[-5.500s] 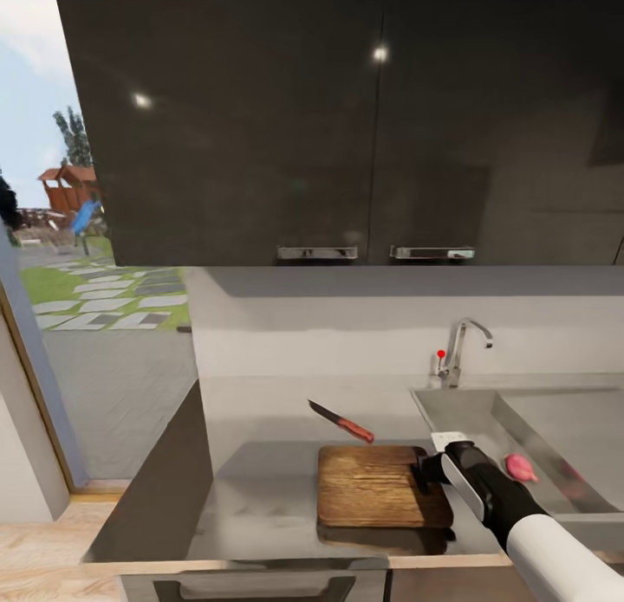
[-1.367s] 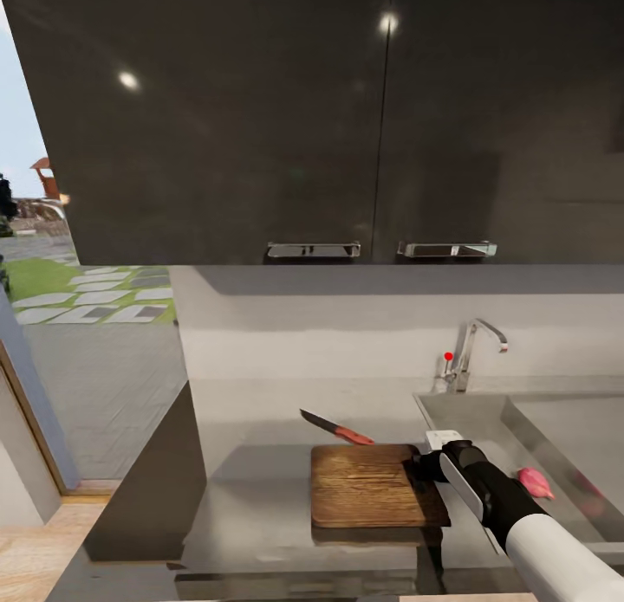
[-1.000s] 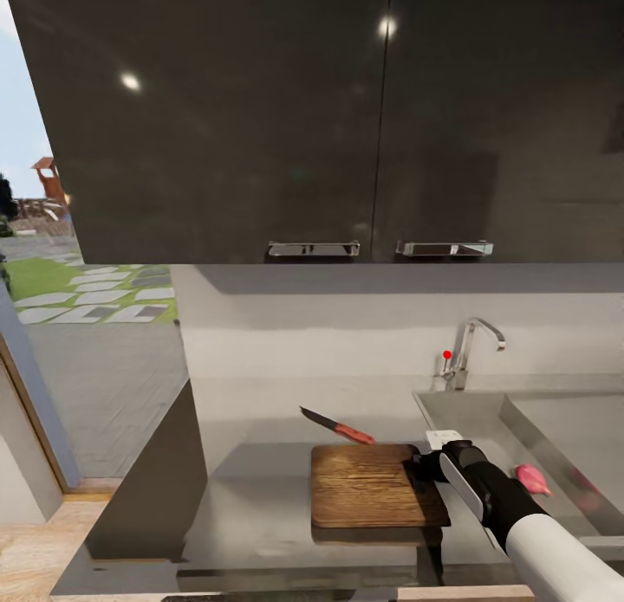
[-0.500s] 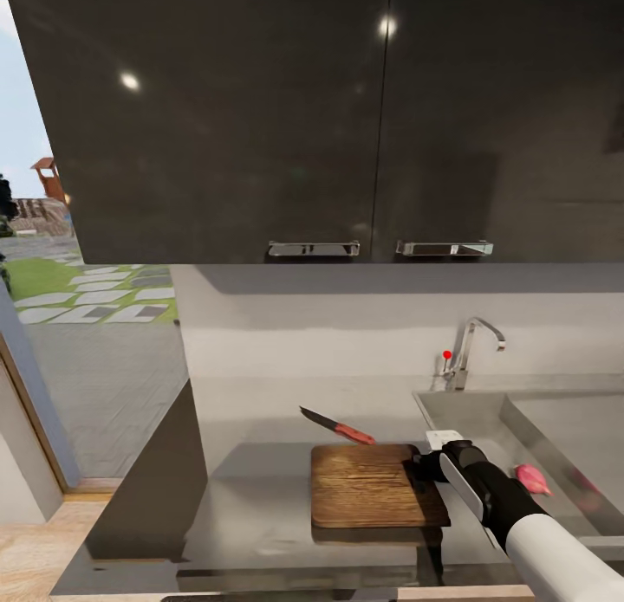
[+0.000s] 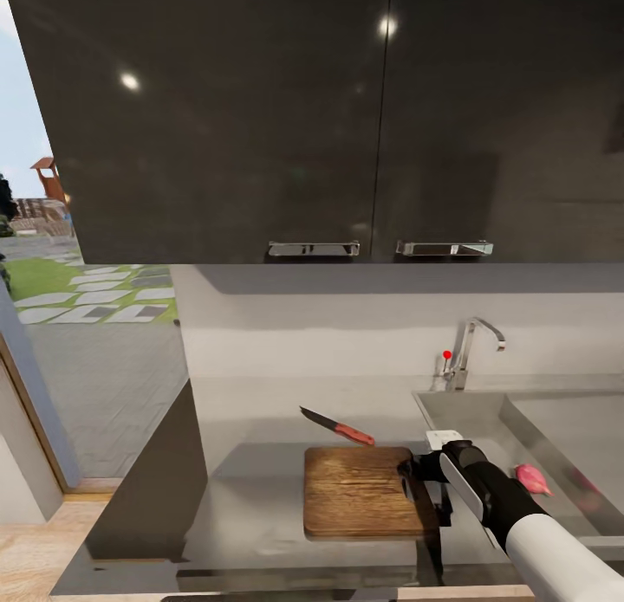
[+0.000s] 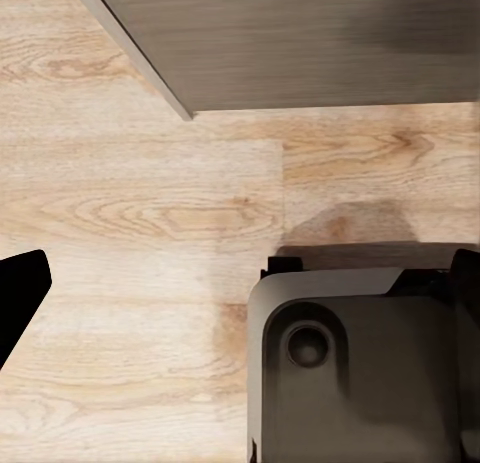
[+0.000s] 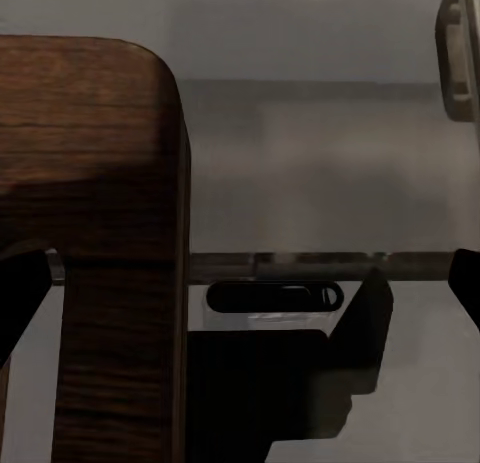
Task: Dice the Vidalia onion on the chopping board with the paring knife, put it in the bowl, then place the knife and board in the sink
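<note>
Board: chopping board [image 5: 360, 492] lies flat on the countertop [image 5: 251, 411], lower centre of the head view, long axis left-right along the counter edge.
Knife: paring knife [image 5: 337, 425] just behind the board, blade toward upper left, red handle toward lower right.
Onion: Vidalia onion [image 5: 532, 478] in the sink [image 5: 485, 411], lower right.
Right gripper [image 5: 414, 474]: I see it at the board's right edge; fingers spread, nothing held.
Left gripper: jaw state not readable; its camera faces wood floor [image 6: 140, 243].

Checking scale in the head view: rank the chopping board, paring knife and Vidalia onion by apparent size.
Largest to smallest:
1. Chopping board
2. Paring knife
3. Vidalia onion, partly hidden behind the right arm, so its full extent is unsure.
</note>
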